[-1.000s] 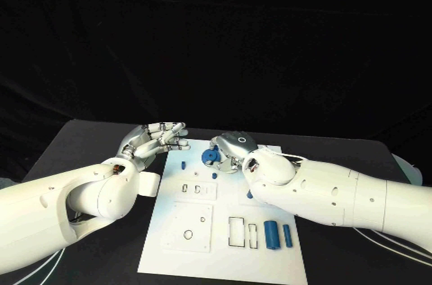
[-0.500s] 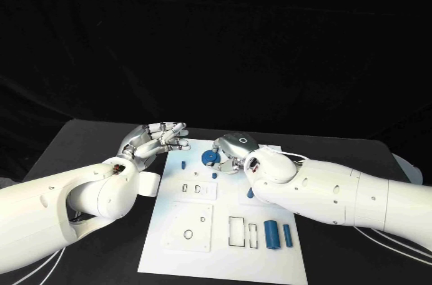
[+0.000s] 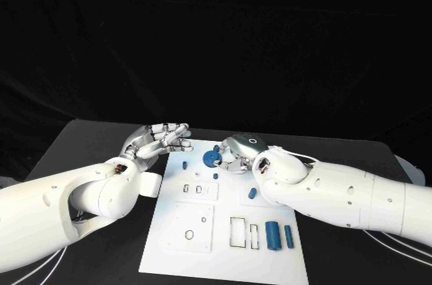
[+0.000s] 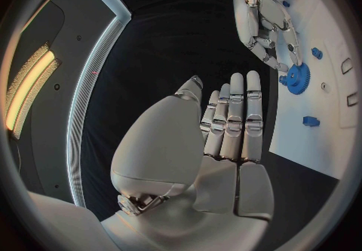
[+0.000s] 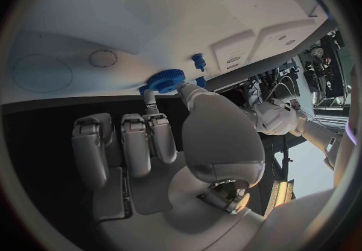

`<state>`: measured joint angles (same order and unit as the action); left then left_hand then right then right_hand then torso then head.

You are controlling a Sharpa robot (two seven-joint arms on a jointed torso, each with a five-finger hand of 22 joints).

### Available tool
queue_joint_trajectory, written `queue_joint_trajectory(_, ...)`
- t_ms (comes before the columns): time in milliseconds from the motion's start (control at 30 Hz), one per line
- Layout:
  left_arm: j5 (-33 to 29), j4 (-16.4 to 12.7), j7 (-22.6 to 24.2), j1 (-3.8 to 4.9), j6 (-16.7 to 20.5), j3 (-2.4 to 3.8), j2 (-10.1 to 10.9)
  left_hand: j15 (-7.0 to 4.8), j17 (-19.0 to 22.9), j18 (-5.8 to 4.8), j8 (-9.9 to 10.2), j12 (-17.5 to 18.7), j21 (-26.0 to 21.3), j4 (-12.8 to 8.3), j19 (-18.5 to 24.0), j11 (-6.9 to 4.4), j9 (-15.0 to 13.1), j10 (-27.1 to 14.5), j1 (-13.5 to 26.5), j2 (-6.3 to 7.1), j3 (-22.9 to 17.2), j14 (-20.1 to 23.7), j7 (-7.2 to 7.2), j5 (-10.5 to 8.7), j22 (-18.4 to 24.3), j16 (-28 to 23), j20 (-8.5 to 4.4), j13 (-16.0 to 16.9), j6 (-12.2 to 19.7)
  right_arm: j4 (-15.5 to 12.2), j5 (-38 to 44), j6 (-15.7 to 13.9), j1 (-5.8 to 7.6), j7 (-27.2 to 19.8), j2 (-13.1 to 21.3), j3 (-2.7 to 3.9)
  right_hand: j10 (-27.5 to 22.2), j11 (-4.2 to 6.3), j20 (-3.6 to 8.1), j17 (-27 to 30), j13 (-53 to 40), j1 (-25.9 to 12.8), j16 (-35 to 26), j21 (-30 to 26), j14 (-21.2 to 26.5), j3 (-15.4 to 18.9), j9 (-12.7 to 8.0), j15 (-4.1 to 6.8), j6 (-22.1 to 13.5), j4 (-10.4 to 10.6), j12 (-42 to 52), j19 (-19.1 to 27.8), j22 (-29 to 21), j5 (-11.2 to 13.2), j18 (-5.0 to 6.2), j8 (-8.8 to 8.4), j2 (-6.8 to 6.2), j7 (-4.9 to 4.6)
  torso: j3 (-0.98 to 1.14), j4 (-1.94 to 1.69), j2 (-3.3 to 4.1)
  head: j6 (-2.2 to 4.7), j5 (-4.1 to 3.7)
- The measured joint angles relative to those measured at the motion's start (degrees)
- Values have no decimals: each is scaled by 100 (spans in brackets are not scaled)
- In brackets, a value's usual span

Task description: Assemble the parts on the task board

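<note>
Head view: right hand point(image 3: 236, 151) letting go of blue gear point(image 3: 211, 158) at board's point(image 3: 225, 260) far end; left hand point(image 3: 160, 140) spread, empty; draw right hand away from the gear

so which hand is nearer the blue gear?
Right. The right hand draws away from the blue gear, which rests on the task board. The left hand hovers open off the board's left edge, apart from the gear.

Black table point(image 3: 90, 141), white task board point(image 3: 225, 247) lying on it
</note>
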<state>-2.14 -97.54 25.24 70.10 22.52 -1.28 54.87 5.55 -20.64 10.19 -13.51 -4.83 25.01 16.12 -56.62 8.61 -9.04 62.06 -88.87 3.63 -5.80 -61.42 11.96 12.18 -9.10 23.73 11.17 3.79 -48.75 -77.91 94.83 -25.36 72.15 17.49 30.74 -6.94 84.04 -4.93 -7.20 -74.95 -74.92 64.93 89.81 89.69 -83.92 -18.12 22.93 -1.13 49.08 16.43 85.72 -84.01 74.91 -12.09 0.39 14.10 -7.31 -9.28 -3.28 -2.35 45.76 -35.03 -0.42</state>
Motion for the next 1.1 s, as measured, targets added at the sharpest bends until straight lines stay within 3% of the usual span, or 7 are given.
queue_joint_trajectory(133,0,8,-7,0,-13,0,7,0,0,0,0,0,0,0,0,0,0,0,0,0,0,0,0,0,0,0,0,0,0,-414,-131,-217,84,-75,444,17,0,0,0,0,0,79,0,0,0,-71,5,0,0,-8,11,0,0,-68,0,-23,-33,0,6,19,-12,12,-5)
queue_joint_trajectory(267,0,20,-11,0,-18,-1,16,0,0,0,0,0,0,0,0,0,0,0,0,0,0,0,0,0,0,0,0,0,0,-824,-605,-466,299,-512,1160,45,0,0,0,1,0,337,0,0,0,-210,17,0,30,-81,-1,0,0,-162,0,-71,-117,-30,15,46,-26,37,-14)
queue_joint_trajectory(367,0,32,-13,0,-20,-2,16,0,-6,0,0,21,0,0,0,0,0,0,0,0,0,0,0,0,0,0,0,0,0,-968,-1095,-542,384,-947,1589,52,0,0,0,1,1,685,0,-44,0,-377,32,0,69,-247,-57,0,-1,-154,0,-116,-209,-34,26,77,-43,46,-14)
queue_joint_trajectory(533,1,89,-15,0,-26,-2,-15,0,-7,0,0,21,0,16,0,0,0,0,0,0,-16,0,0,0,0,0,0,0,0,-1032,-1956,-530,415,-1742,2134,39,0,0,0,1,1,988,0,-45,0,-466,47,0,118,-464,-57,0,2,-243,0,-133,-369,-25,62,140,-85,44,10)
queue_joint_trajectory(767,1,180,-15,0,-40,-6,-65,0,-20,1,0,21,0,32,21,0,-1,0,0,0,-32,0,21,0,-1,-23,20,5,-21,-861,-2578,-406,208,-2371,2551,16,0,0,0,2,1,1218,0,-44,0,-561,52,0,160,-612,-80,0,4,-244,0,-182,-418,-25,126,198,-131,-2,-18)
queue_joint_trajectory(933,1,224,-15,-1,-47,-10,-83,0,-20,0,0,21,0,32,21,0,-1,0,0,0,-32,0,21,0,0,-23,20,5,-20,-611,-2760,-307,18,-2587,2579,9,0,0,0,2,1,1284,0,-88,0,-583,52,0,160,-682,-124,0,4,-244,1,-259,-485,-24,174,238,-150,-20,-17)
queue_joint_trajectory(1100,1,244,-15,-2,-54,-13,-95,0,-28,0,0,21,0,32,21,21,-1,21,0,0,-31,0,20,0,0,-23,20,5,-20,-420,-2858,-227,-120,-2708,2509,8,-3,-3,0,2,1,1313,0,-88,0,-568,24,0,39,-713,-169,0,3,-244,0,-361,-514,-102,211,251,-153,-41,-16)
